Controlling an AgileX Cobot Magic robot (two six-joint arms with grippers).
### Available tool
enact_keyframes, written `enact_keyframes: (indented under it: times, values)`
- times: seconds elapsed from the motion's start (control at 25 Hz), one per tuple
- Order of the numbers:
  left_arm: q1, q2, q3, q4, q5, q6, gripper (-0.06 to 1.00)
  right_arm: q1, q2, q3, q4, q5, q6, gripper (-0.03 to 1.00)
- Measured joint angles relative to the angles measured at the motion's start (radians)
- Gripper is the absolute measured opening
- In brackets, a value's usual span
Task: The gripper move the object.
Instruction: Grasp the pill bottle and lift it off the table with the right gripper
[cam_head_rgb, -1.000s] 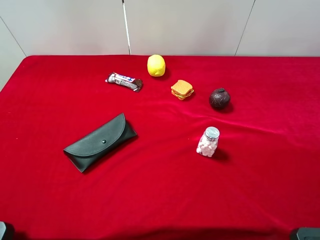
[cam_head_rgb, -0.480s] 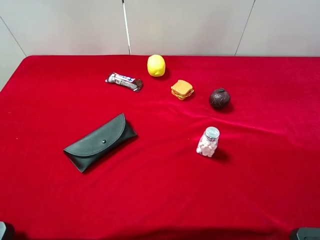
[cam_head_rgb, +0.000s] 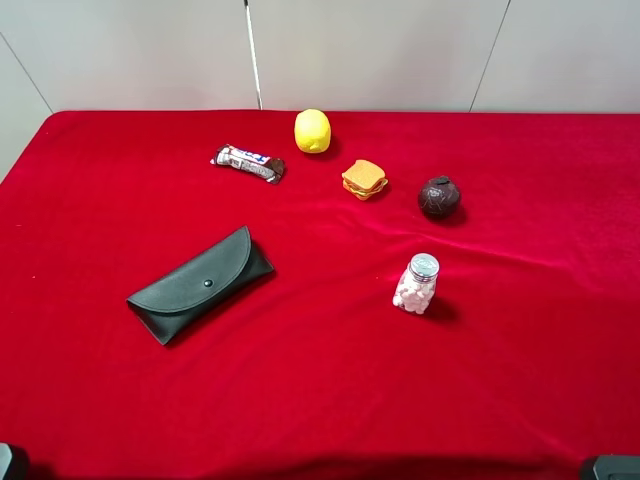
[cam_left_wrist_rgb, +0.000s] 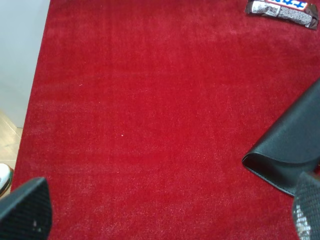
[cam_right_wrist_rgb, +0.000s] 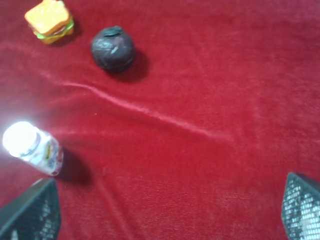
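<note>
The object, a small clear jar with a silver cap and white pills inside, stands upright on the red cloth right of centre. The right wrist view shows the jar just beyond one fingertip of my right gripper, whose black jaws are spread wide with nothing between them. My left gripper is likewise open and empty, high over bare cloth near the table's left edge, far from the jar. In the exterior high view only dark arm parts show at the bottom corners.
A black glasses case lies left of centre, its end near my left gripper. A candy bar, a lemon, a toy sandwich and a dark brown ball sit along the back.
</note>
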Motion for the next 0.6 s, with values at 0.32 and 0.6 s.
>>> enact_keyframes:
  times: [0.32,0.6]
  values:
    - [0.0,0.0,0.0,0.0,0.0,0.0,0.95,0.205,0.165,-0.007,0.005,-0.104,-0.008,0.67]
    - [0.0,0.0,0.0,0.0,0.0,0.0,0.95,0.352,0.317,-0.008,0.008,-0.225,-0.008,0.67]
